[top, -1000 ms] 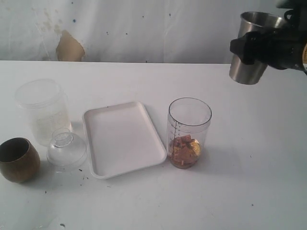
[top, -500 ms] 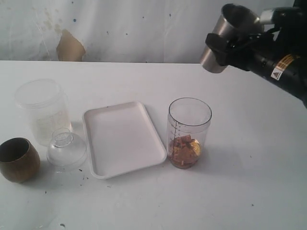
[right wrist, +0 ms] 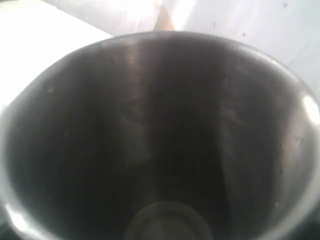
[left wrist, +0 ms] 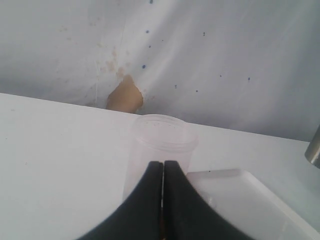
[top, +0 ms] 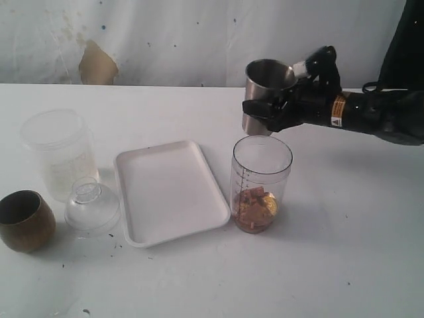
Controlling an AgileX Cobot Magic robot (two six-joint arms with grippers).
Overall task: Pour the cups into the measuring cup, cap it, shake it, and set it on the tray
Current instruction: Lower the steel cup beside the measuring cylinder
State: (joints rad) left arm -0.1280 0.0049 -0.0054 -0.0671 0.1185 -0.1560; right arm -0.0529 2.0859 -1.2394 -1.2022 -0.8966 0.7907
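Right gripper (top: 268, 114) clamped the steel tumbler (top: 262, 85), apparently empty, above the part-filled measuring cup (top: 261, 182). Left gripper (left wrist: 163, 172) was closed on nothing. Capping, shaking and tray (top: 169, 192) placement remained.

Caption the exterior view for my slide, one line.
Right claw holds the steel tumbler above the measuring cup, brown pieces at its bottom, white tray alongside.

White table (top: 199, 285), matte, with a few dark specks (top: 116, 246) toward the front. Behind it stands a white wall (top: 199, 40), creased and stained, bearing a tan patch (top: 97, 65). Lighting is even.
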